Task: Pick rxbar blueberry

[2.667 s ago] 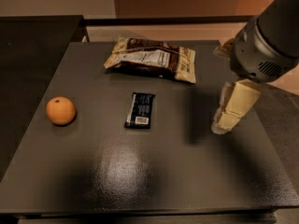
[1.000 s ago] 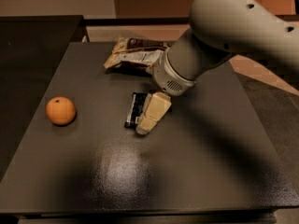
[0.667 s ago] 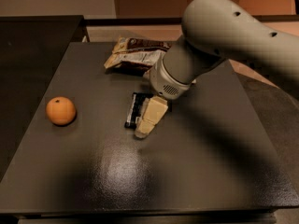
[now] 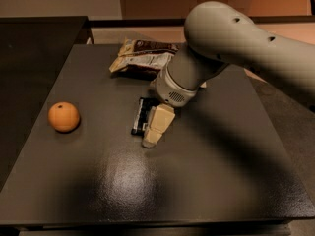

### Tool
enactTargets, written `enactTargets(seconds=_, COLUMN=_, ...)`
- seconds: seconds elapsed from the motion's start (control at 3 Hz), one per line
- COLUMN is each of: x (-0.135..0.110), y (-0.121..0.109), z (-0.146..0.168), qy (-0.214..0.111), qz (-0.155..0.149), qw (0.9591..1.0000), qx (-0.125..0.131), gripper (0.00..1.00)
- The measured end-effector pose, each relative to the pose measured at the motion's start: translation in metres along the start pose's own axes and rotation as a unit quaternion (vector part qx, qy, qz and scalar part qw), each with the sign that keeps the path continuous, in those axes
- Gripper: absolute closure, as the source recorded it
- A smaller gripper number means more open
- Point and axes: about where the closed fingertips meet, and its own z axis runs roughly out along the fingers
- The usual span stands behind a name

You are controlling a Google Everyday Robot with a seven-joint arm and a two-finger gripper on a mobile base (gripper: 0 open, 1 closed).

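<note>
The rxbar blueberry (image 4: 141,115) is a small flat dark bar lying on the dark table (image 4: 206,171) near the middle. Its right part is hidden behind my gripper. My gripper (image 4: 153,132) hangs from the big grey arm (image 4: 221,48) that reaches in from the upper right. Its cream-coloured fingers (image 4: 158,124) point down over the bar's right edge, with the tips at the table surface just right of the bar's near end.
A crinkled cream-and-brown snack bag (image 4: 142,57) lies at the back of the table, partly behind the arm. An orange (image 4: 64,117) sits at the left. A darker counter (image 4: 34,38) adjoins the table on the far left.
The arm swung from the table's right side leftward to the bar. In the last second the gripper has shifted slightly further left and down over the bar. The bar, bag and orange have not moved.
</note>
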Motion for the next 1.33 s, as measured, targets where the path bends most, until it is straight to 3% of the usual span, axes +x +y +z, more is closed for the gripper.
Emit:
enactTargets(seconds=0.33, x=0.0035, y=-0.0011, z=0.0058, qy=0.01, qz=0.004, qw=0.9999, qx=-0.009, gripper=0.04)
enactTargets(seconds=0.67, x=0.0044, y=-0.0017, z=0.0086, qy=0.019, qz=0.007, qw=0.9996, qx=-0.021, gripper=0.22)
enactTargets(seconds=1.33, x=-0.0036, y=-0.0043, z=0.003, qy=0.018, qz=0.012, qw=0.9989, qx=-0.041, gripper=0.68)
